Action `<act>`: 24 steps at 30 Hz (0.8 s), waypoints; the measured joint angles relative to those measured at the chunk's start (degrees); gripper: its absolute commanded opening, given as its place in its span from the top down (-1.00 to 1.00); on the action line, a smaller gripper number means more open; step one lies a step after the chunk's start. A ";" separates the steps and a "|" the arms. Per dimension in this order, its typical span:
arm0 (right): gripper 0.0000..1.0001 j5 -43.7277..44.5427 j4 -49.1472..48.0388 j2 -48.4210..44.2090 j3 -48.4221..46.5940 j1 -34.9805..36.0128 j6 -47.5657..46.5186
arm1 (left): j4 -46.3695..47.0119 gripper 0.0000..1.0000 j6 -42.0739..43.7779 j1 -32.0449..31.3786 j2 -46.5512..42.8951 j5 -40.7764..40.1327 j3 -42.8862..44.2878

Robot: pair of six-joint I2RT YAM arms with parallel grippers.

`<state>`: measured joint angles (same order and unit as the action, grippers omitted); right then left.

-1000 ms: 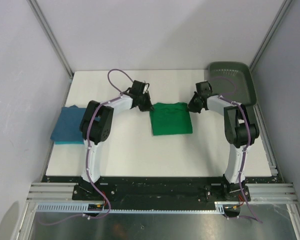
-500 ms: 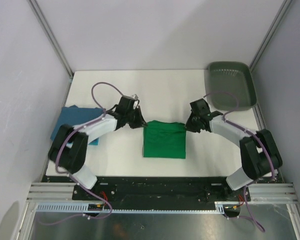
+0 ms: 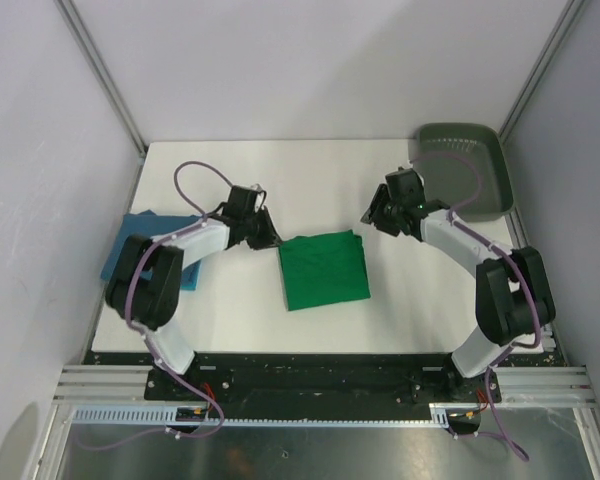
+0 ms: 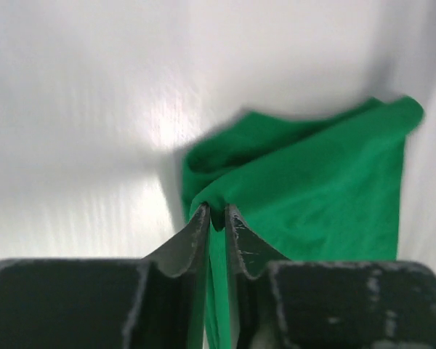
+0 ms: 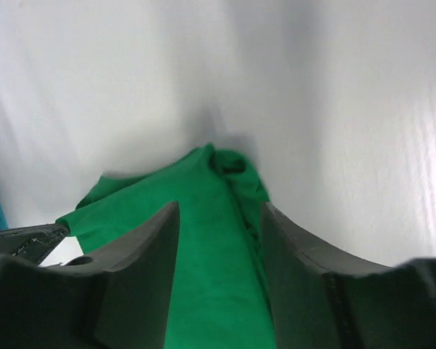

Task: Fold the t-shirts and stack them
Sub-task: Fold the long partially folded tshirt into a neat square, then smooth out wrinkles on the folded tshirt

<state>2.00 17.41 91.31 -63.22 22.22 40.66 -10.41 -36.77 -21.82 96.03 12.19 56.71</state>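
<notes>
Grey-green tray (image 3: 462, 134) on white table (image 3: 320, 175), far-right corner

Bright, even light from above; the top view is sharp, with faint shadows on the white table (image 3: 230, 310). Both wrist views are blurred: the green shirt (image 4: 312, 182) smears at its edges, and glare whitens the table nearby

Left arm (image 3: 192, 241) bent back at the elbow, forearm reaching right. Left gripper (image 4: 216, 212) low, fingers (image 4: 191, 246) nearly together, pinching a corner of the green t-shirt (image 4: 312, 174). Right arm (image 3: 458, 240) reaches forward and to the left; right gripper (image 5: 219, 209) fingers (image 5: 142, 254) spread wide apart.
</notes>
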 measured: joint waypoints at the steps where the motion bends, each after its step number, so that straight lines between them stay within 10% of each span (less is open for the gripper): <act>1: -0.11 -0.22 -0.04 1.36 -1.29 -0.92 -0.72 | -0.13 0.26 0.50 0.90 2.38 0.07 1.44; 6: 0.14 -0.26 0.72 3.06 -5.44 -2.95 -4.15 | -0.24 -0.16 2.51 4.37 7.02 0.61 5.68; 16: 0.53 0.26 2.25 3.80 -6.86 6.86 -9.27 | 0.42 0.91 1.62 4.94 0.02 3.17 4.15; 20: 0.54 -1.66 0.50 9.29 -7.10 7.04 -9.73 | 0.35 0.99 0.76 2.80 -4.00 3.54 0.61; 24: 0.38 -2.27 0.39 13.84 -7.39 6.71 -9.86 | -0.04 0.64 0.74 1.77 -4.13 3.61 -1.27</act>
<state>-0.27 17.80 105.14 -70.61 28.93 30.81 -10.46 -36.03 -20.05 91.90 15.79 55.44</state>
